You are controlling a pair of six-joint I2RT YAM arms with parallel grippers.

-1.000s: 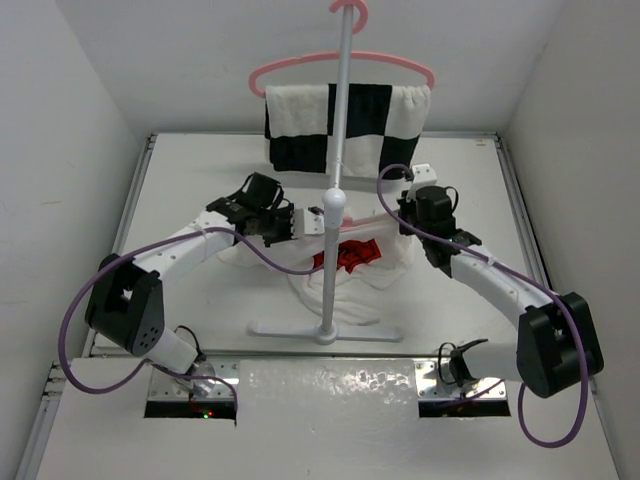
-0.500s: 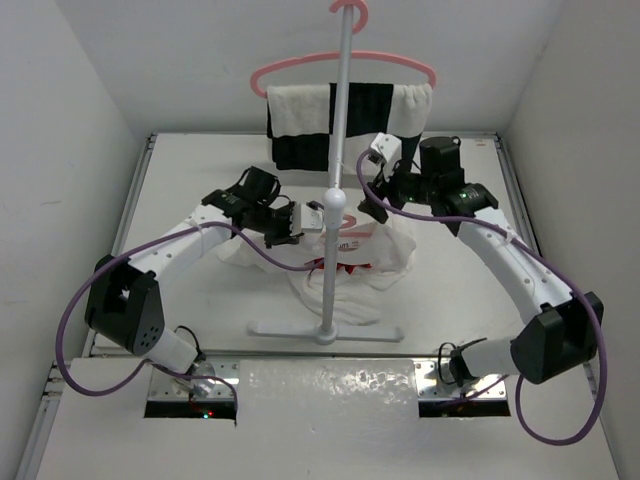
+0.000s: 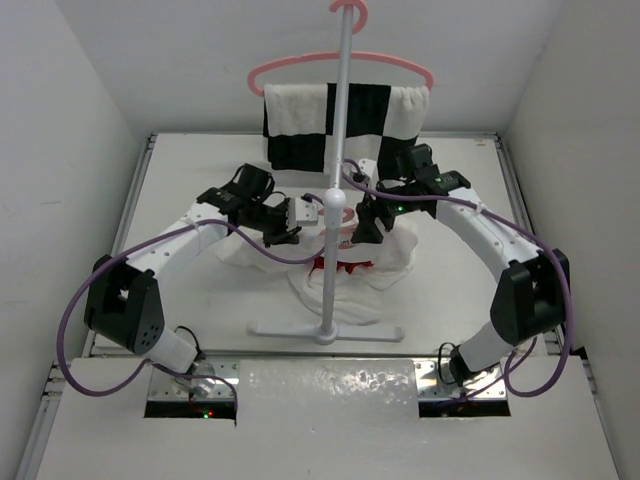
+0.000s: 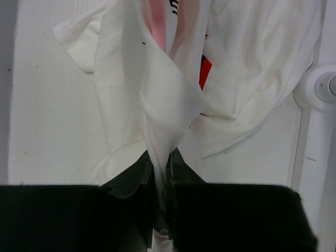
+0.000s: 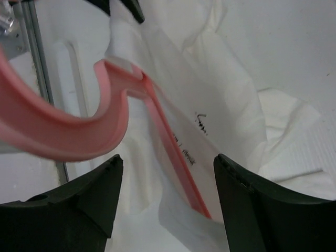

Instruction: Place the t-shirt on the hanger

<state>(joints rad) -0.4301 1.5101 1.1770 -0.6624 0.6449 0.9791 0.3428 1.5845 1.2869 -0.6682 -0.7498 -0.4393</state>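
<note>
**A:** The left gripper [image 4: 159,168] is clamped shut on a thin fold of the shirt [image 4: 247,63], just left of the stand [image 3: 336,150]. The right gripper [image 5: 167,160] is spread wide just right of the stand. The hanger [image 5: 113,118] is seen between its fingers [image 5: 79,202], but nothing is pinched. The rest of the shirt is heaped at the stand, behind the pole, with the red print [image 4: 205,73] half buried. How is this stuff expected to behave?

**B:** The shirt is thin, soft, matte cotton, creased all over, so it can be taken as light and totally floppy. Whatever isn't held will sag and bunch up. A single-layer pinch at a hem or collar edge is advised, since the opening gets closed off if two layers are grabbed. Slipping out of the fingers isn't likely.

**A:** And the hanger?

**B:** It's thin, smooth pink plastic with a curved hook and slim arms. It's judged to be light and stiff, maybe a bit springy, and slippery between hard fingers. It's best taken at the neck just under the hook, where twisting can be resisted. One arm looks to be tucked into the fabric already, with the hook left outside. What it's propped up by can't be told.

**A:** Anything else nearby?

**B:** The other hanger [image 3: 300,68] is hung at the top of the stand, with a checkered cloth [image 3: 300,120] draped over it. Both are best avoided.
</note>
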